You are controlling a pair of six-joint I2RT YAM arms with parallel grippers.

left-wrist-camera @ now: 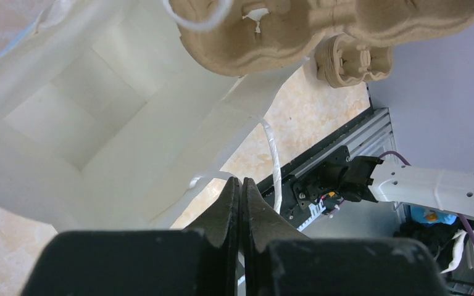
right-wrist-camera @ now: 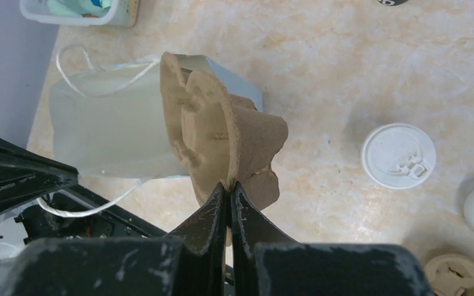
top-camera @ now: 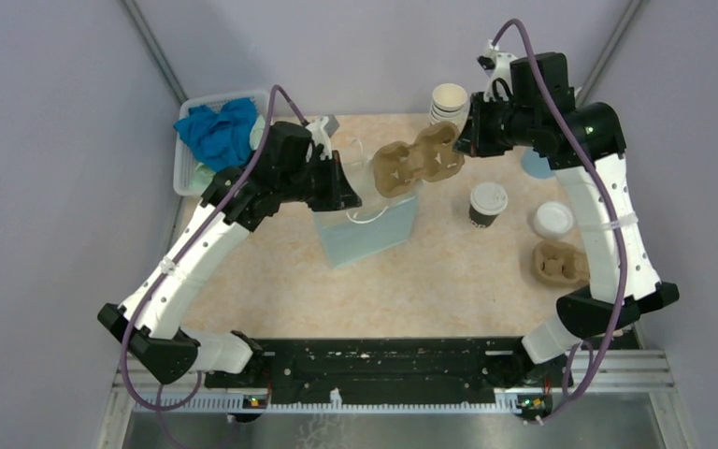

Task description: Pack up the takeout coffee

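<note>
Right end effector (right-wrist-camera: 229, 185), pinching carrier (right-wrist-camera: 222, 139), should lower it level into bag (right-wrist-camera: 117, 135), left end effector (left-wrist-camera: 241, 182) gripping handle (left-wrist-camera: 274, 154).

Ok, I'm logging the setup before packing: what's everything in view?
coffee: one, black cup with white lid, right of centre
bag: one, pale blue, open, centre
held carrier: one, brown, above the bag
spare carrier: one, brown, near right
lid: one, white, right of the coffee
cups: one stack, cream, far edge
basket: one, white, far left
cloth: one, blue, in the basket
table: one, beige
left claw: one, black, shut on the bag's handle
right claw: one, black, shut on the held carrier
</note>
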